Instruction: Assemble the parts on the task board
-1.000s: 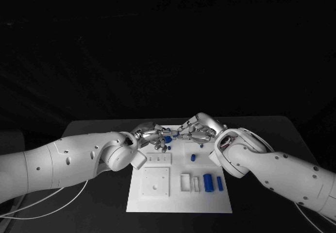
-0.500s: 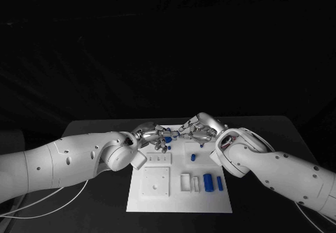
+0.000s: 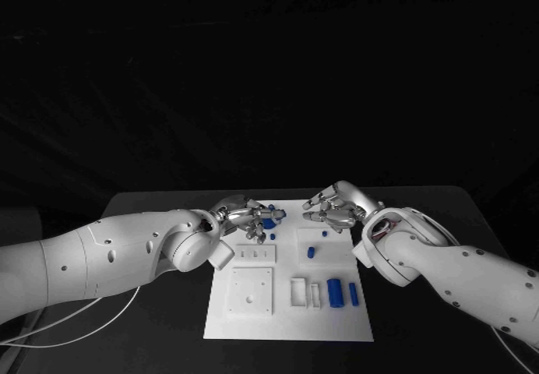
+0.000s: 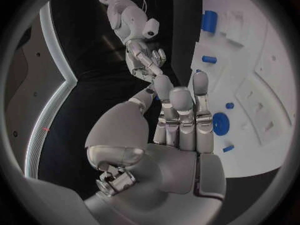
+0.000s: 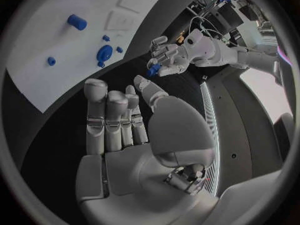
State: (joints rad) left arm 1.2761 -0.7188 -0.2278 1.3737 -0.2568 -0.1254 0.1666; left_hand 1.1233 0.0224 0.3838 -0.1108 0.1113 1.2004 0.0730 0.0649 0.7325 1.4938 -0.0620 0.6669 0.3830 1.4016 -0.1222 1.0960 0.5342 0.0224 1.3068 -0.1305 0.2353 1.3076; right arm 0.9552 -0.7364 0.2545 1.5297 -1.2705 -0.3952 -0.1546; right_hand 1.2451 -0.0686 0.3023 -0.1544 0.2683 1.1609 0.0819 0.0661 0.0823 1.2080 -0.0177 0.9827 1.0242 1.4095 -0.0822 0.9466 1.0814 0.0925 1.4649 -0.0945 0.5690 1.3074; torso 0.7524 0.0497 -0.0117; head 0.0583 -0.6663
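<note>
Holding a small blue part (image 5: 152,68) in its fingertips, the left hand (image 3: 249,218) stood over the far left edge of the board (image 3: 281,323), left of centre in the head frame; the part was pinched, the other fingers loosely spread.

Right hand (image 3: 337,206): over the far right edge of the board, right of centre in the head frame, near the left hand but apart from it. Its own wrist view showed the fingers bent and side by side, the palm bare; it held nothing.

Board: white plate on the black surface (image 3: 146,204), centre of the head frame.

Parts on the board, head view:
- round blue part (image 3: 269,224) at the far edge, just beside the left hand;
- small blue peg (image 3: 310,252), middle;
- blue cylinder (image 3: 335,292), lower right;
- slimmer blue piece (image 3: 353,294), just beside the cylinder.

Whether any of these was seated in its recess or merely lying loose cannot be told.

Progress, as a judgement: early to middle. One part was in hand and not yet placed; the cylinder and the slim piece looked to be lying loose and still to be fitted. The square plate (image 3: 249,292) at lower left carried no blue part.
</note>
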